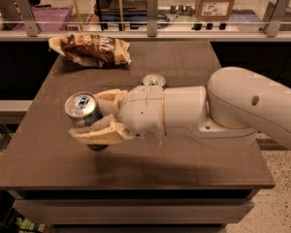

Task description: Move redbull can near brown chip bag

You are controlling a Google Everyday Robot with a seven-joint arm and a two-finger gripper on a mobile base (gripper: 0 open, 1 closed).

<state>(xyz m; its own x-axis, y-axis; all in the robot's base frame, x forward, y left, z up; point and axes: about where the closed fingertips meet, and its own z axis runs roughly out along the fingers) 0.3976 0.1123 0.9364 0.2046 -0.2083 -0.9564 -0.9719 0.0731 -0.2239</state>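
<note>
The redbull can [82, 109], slim and silver with blue markings and a silver top, is held between the fingers of my gripper [99, 120] and lifted a little above the table, over its left front part. The gripper is shut on it. The brown chip bag [91, 50], wrinkly dark brown with pale edges and white lettering, lies at the far left of the table, well behind the can. The white arm [223, 110] reaches in from the right.
A green can [153, 80] stands mid-table, mostly hidden behind the arm, only its top showing. The dark table [184, 57] has a glass rail [150, 13] along its far edge. A cardboard box [214, 1] sits beyond it.
</note>
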